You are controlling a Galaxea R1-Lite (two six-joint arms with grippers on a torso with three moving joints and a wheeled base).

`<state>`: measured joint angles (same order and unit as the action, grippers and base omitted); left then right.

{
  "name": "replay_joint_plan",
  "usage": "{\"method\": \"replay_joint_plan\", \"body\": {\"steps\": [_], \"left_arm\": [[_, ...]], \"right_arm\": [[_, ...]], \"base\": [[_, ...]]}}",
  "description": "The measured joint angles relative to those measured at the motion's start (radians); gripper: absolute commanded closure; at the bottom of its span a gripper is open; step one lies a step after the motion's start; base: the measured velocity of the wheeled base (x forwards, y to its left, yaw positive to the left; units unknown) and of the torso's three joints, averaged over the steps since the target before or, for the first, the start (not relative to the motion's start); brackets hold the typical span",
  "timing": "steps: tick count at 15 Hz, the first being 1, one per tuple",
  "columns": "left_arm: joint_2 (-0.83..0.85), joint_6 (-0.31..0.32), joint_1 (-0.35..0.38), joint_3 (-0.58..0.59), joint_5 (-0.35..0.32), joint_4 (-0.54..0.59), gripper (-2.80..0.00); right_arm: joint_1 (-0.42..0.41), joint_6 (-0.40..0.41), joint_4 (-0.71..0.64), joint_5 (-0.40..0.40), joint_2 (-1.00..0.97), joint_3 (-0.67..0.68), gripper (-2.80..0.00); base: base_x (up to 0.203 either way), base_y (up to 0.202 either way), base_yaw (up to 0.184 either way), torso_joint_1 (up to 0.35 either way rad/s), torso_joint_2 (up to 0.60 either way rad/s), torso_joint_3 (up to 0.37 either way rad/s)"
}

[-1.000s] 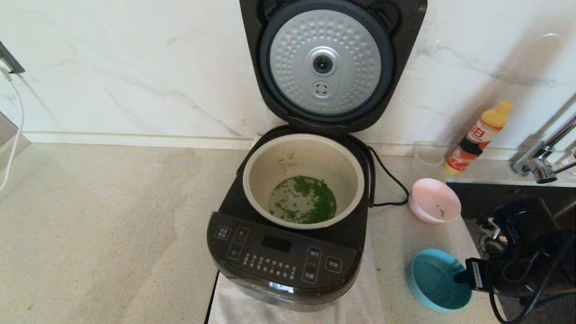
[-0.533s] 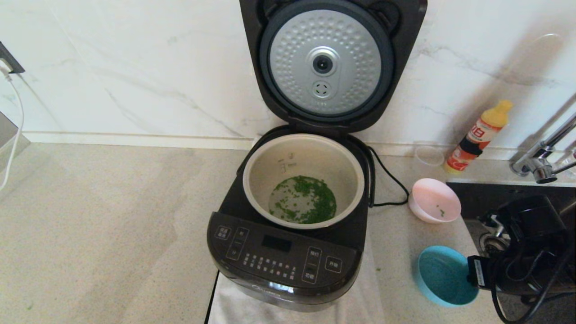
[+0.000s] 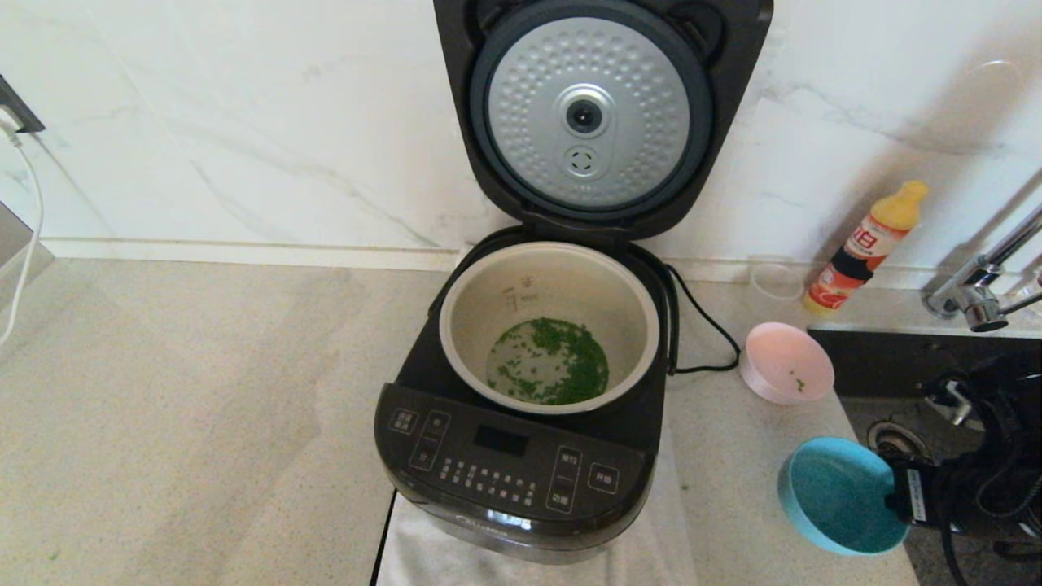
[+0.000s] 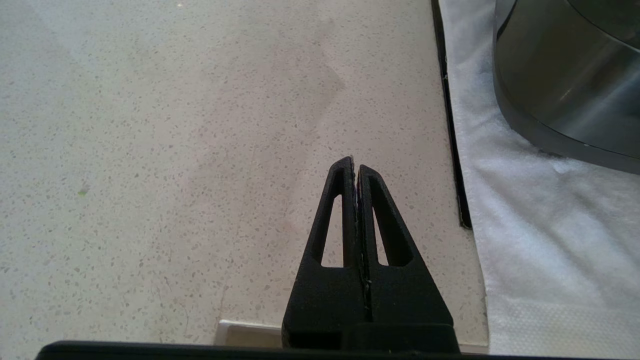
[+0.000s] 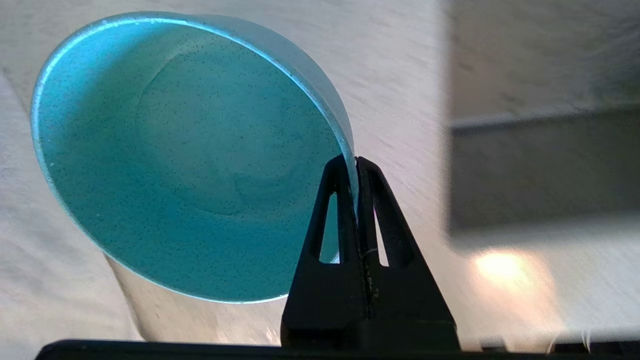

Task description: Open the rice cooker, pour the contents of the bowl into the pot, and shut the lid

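Note:
The black rice cooker (image 3: 513, 472) stands with its lid (image 3: 590, 114) swung upright, dimpled silver underside facing me. In the cream pot (image 3: 570, 285) the green bits (image 3: 553, 370) lie spread over the bottom. Just right of the cooker, the pale-pink bowl (image 3: 785, 373) rests on the counter with only a few green bits inside. My right gripper (image 3: 895, 498) (image 5: 355, 162) is shut on the rim of an empty teal bowl (image 3: 838, 496) (image 5: 185, 160), held tilted at the counter's front right. My left gripper (image 4: 355, 162) is shut on nothing over the counter, left of the cooker's base (image 4: 565, 80).
A white cloth (image 4: 540, 225) lies under the cooker. Its black power cord (image 3: 700, 325) loops between cooker and pink bowl. An orange bottle (image 3: 867, 244), a faucet (image 3: 977, 293) and a dark sink (image 3: 895, 366) are at the right. A white cable (image 3: 32, 212) hangs far left.
My right gripper has carried the teal bowl to the right, toward the counter's right edge. Cooker, pink bowl and left arm have not moved.

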<state>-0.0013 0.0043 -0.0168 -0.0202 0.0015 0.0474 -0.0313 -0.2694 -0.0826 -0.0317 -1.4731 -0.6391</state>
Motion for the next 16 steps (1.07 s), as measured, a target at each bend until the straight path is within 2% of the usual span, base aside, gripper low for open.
{"method": "replay_joint_plan", "body": {"steps": [3, 9, 13, 16], "left_arm": [[0.000, 0.000, 0.000, 0.000, 0.000, 0.000, 0.00], [0.000, 0.000, 0.000, 0.000, 0.000, 0.000, 0.00], [0.000, 0.000, 0.000, 0.000, 0.000, 0.000, 0.00], [0.000, 0.001, 0.000, 0.000, 0.000, 0.000, 0.00]], "right_arm": [[-0.123, 0.001, -0.078, 0.000, 0.078, 0.003, 0.00], [-0.448, 0.000, -0.085, 0.000, 0.147, 0.015, 0.00], [-0.686, 0.004, -0.073, 0.003, 0.116, 0.013, 0.00], [-0.855, -0.002, -0.032, 0.017, 0.012, -0.034, 0.00]], "base": [[0.000, 0.000, 0.000, 0.000, 0.00, 0.000], [0.000, 0.000, 0.000, 0.000, 0.00, 0.000], [0.000, 0.000, 0.000, 0.000, 0.00, 0.000], [0.000, 0.000, 0.000, 0.000, 0.00, 0.000]]}}
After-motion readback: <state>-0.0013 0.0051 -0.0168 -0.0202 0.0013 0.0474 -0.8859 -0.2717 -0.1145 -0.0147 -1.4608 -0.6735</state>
